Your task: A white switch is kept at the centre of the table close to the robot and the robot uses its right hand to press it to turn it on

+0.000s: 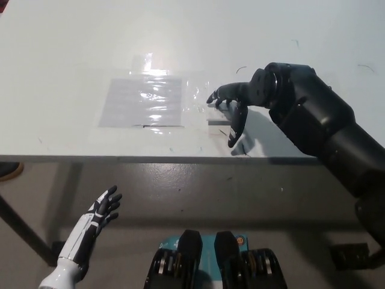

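Down at 7 o'clock, below the table edge, the white left hand hangs loose, fingers spread, holding nothing. Further out, past centre toward 1 o'clock, the black right hand sits over the white switch on the table, fingers splayed, grasping nothing; fingertip contact is unclear.
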Robot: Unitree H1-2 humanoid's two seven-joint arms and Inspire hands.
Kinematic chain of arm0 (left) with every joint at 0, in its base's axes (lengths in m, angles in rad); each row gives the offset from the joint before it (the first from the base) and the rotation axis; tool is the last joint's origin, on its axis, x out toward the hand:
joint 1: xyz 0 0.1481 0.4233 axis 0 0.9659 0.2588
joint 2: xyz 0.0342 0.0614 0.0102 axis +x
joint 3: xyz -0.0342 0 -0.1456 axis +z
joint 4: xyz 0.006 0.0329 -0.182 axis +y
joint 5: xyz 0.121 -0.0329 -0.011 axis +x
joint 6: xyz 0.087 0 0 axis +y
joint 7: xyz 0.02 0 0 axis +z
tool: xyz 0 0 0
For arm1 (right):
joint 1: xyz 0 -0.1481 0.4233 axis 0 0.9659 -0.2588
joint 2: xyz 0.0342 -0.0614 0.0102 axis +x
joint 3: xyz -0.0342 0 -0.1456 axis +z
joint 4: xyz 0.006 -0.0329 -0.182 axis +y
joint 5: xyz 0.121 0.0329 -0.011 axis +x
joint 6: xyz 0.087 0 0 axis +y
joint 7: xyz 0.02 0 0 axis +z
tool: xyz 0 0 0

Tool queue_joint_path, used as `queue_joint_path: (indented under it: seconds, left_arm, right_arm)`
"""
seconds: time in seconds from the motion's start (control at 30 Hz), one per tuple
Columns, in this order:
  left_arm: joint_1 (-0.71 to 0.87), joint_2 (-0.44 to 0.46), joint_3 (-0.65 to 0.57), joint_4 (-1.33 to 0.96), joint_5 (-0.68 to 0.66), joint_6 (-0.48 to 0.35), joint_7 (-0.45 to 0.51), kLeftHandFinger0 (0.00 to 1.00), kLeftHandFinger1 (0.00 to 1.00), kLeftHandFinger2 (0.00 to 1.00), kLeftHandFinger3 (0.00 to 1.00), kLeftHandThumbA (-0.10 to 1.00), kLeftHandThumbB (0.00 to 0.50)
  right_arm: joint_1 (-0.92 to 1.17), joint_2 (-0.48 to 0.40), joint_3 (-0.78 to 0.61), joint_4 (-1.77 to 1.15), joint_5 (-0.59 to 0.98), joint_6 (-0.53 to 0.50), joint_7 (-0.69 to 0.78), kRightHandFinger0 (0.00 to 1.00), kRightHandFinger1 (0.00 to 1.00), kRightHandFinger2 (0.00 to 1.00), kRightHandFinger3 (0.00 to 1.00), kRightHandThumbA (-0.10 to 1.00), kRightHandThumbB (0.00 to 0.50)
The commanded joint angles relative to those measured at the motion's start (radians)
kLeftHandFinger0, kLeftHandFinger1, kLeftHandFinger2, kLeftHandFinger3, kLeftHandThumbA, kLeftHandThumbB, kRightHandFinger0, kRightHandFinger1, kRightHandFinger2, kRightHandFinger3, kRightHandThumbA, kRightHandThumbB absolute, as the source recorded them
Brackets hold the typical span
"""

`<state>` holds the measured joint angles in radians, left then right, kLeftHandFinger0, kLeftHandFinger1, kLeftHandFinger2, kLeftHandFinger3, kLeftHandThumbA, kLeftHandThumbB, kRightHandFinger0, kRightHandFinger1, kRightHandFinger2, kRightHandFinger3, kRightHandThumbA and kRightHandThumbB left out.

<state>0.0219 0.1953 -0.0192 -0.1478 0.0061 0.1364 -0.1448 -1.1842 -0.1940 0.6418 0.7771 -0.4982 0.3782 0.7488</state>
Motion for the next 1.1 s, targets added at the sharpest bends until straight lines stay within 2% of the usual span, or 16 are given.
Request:
queue_joint_path:
  seconds: [0.0,0.03,0.17,0.2,0.23,0.33,0.43,0.6,0.63,0.67,0.7,0.8,0.9,0.93,1.0,1.07]
  left_arm:
    - [-0.009,0.013,0.002,-0.027,-0.003,-0.011,-0.010,1.00,1.00,1.00,1.00,1.00,0.073]
    - [-0.011,0.013,0.002,-0.024,-0.004,-0.012,-0.010,1.00,1.00,1.00,1.00,1.00,0.076]
    - [-0.018,0.013,0.000,-0.016,0.001,-0.020,-0.009,1.00,1.00,1.00,1.00,1.00,0.090]
    - [-0.019,0.012,0.002,-0.015,-0.003,-0.021,-0.010,1.00,1.00,1.00,1.00,1.00,0.091]
    - [-0.020,0.016,0.000,-0.011,0.003,-0.035,-0.010,1.00,1.00,1.00,1.00,1.00,0.097]
    - [-0.028,0.014,0.007,-0.001,-0.019,-0.040,-0.016,1.00,1.00,1.00,1.00,1.00,0.113]
    - [-0.031,0.018,0.005,0.005,-0.019,-0.048,-0.020,1.00,1.00,1.00,1.00,1.00,0.131]
    - [-0.038,0.013,0.009,0.015,-0.019,-0.054,-0.012,1.00,1.00,1.00,1.00,1.00,0.152]
    - [-0.038,0.012,0.010,0.016,-0.017,-0.054,-0.010,1.00,1.00,1.00,1.00,1.00,0.127]
    - [-0.044,0.011,0.012,0.010,-0.014,-0.044,-0.005,1.00,1.00,1.00,1.00,1.00,0.108]
    - [-0.048,0.008,0.013,0.003,-0.012,-0.030,-0.002,1.00,1.00,1.00,1.00,1.00,0.098]
    - [-0.054,0.007,0.012,-0.004,-0.014,-0.015,-0.003,1.00,1.00,1.00,1.00,1.00,0.101]
    - [-0.063,0.003,0.013,0.002,-0.014,-0.018,0.001,1.00,1.00,1.00,1.00,1.00,0.105]
    - [-0.067,0.004,0.016,0.004,-0.017,-0.019,0.001,1.00,1.00,1.00,1.00,1.00,0.095]
    - [-0.070,0.002,0.019,0.000,-0.033,-0.014,-0.006,1.00,1.00,1.00,1.00,1.00,0.097]
    - [-0.079,0.000,0.021,0.006,-0.051,-0.016,-0.015,1.00,1.00,1.00,1.00,1.00,0.114]
  right_arm:
    - [-0.078,-0.051,-0.111,-0.091,0.042,-0.011,-0.048,1.00,1.00,1.00,1.00,1.00,0.330]
    - [-0.091,-0.055,-0.150,-0.103,0.060,0.000,-0.059,1.00,1.00,1.00,1.00,1.00,0.304]
    - [-0.147,-0.103,-0.296,-0.200,0.125,-0.007,-0.057,1.00,1.00,1.00,1.00,1.00,0.276]
    - [-0.156,-0.113,-0.310,-0.213,0.126,-0.024,-0.052,1.00,1.00,1.00,1.00,1.00,0.276]
    - [-0.164,-0.139,-0.365,-0.289,0.150,-0.030,-0.060,1.00,1.00,1.00,1.00,1.00,0.308]
    - [-0.161,-0.168,-0.444,-0.435,0.167,0.048,-0.061,1.00,1.00,1.00,1.00,1.00,0.358]
    - [-0.158,-0.221,-0.535,-0.617,0.201,0.092,-0.020,1.00,1.00,1.00,1.00,1.00,0.302]
    - [-0.113,-0.304,-0.696,-0.844,0.280,0.092,0.065,1.00,1.00,1.00,1.00,1.00,0.310]
    - [-0.102,-0.317,-0.711,-0.873,0.294,0.092,0.072,1.00,1.00,1.00,1.00,1.00,0.309]
    - [-0.081,-0.349,-0.745,-0.929,0.335,0.092,0.082,1.00,1.00,1.00,1.00,1.00,0.350]
    - [-0.051,-0.384,-0.789,-0.985,0.391,0.092,0.088,1.00,1.00,1.00,1.00,1.00,0.316]
    - [0.093,-0.504,-0.908,-1.150,0.612,0.092,0.042,1.00,1.00,1.00,1.00,1.00,0.291]
    - [0.318,-0.648,-1.031,-1.286,0.878,0.092,-0.100,1.00,1.00,1.00,1.00,1.00,0.338]
    - [0.400,-0.689,-1.074,-1.314,0.981,0.092,-0.135,1.00,1.00,1.00,1.00,1.00,0.322]
    - [0.499,-0.690,-1.166,-1.350,1.084,0.092,-0.137,1.00,1.00,1.00,1.00,1.00,0.298]
    - [0.651,-0.677,-1.291,-1.398,1.231,0.092,-0.137,1.00,1.00,1.00,1.00,1.00,0.313]
